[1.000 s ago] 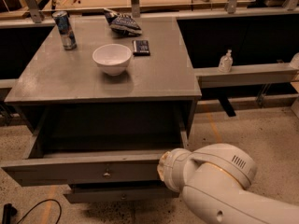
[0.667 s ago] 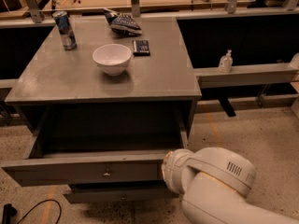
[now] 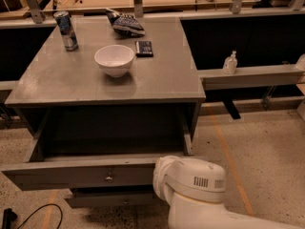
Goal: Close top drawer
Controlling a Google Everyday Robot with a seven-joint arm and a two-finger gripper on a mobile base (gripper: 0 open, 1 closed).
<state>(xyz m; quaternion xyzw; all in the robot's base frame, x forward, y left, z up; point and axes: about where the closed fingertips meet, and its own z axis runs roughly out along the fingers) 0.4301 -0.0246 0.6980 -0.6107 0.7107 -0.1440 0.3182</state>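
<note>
The top drawer (image 3: 71,173) is a wide grey drawer with a small round metal knob (image 3: 109,178) at the centre of its front. It stands pulled far out of the grey cabinet (image 3: 157,87), and its inside looks dark and empty. My white arm (image 3: 195,190) reaches in from the lower right and covers the right end of the drawer front. The gripper is hidden behind the arm's white housing, so it does not show.
A second grey drawer (image 3: 114,200) sits slightly out below the top one. On the cabinet top stand a white bowl (image 3: 114,59), a can (image 3: 66,30), a chip bag (image 3: 125,24) and a small dark packet (image 3: 144,48). A sanitiser bottle (image 3: 230,63) stands on a ledge at right. A black cable (image 3: 33,216) lies on the floor at lower left.
My arm has shifted slightly to the left along the drawer front. The drawer stays about as far out as before.
</note>
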